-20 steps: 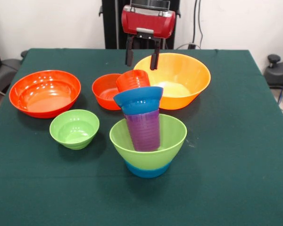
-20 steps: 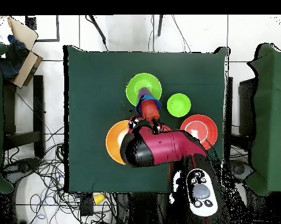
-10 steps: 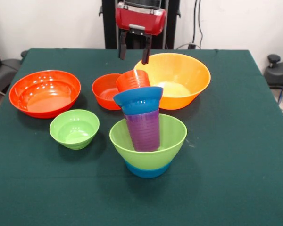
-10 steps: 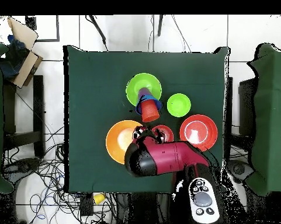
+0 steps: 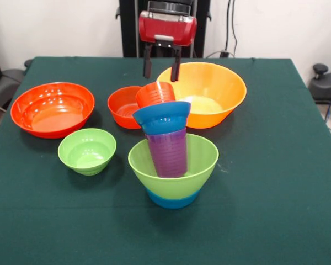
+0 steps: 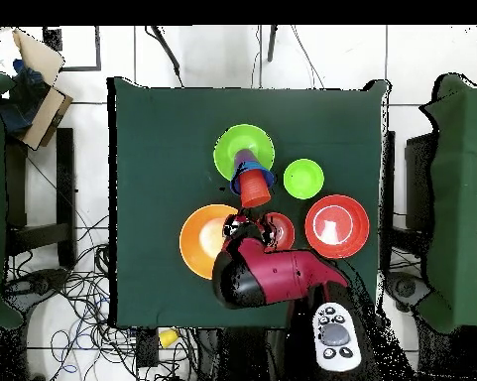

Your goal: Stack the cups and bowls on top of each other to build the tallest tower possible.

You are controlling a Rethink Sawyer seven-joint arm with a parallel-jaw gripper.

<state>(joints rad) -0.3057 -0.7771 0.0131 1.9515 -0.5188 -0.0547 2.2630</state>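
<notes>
The tower stands at the table's middle: a light green bowl point(image 5: 196, 160) nested on a light blue bowl point(image 5: 172, 199), a purple cup point(image 5: 167, 153) leaning inside it, a dark blue bowl point(image 5: 161, 116) on the cup, and an orange-red cup point(image 5: 155, 93) on top. In the overhead view the tower's green bowl point(image 6: 232, 149) and top cup point(image 6: 254, 190) show. My gripper point(image 5: 161, 69) point(image 6: 250, 230) hangs open and empty above and behind the tower, over the gap between the medium red-orange bowl point(image 5: 121, 106) and the large yellow-orange bowl point(image 5: 215, 91).
A large red-orange bowl point(image 5: 52, 109) point(image 6: 337, 225) sits at the left in the front view. A small light green bowl point(image 5: 87, 150) point(image 6: 303, 178) stands in front of it. My arm partly covers the medium red-orange bowl point(image 6: 281, 228) and the yellow-orange bowl point(image 6: 200, 241) from above.
The gripper drew back and up from the tower, then came a little right and down again in the front view. It stays open. The tower and the bowls have not moved.
</notes>
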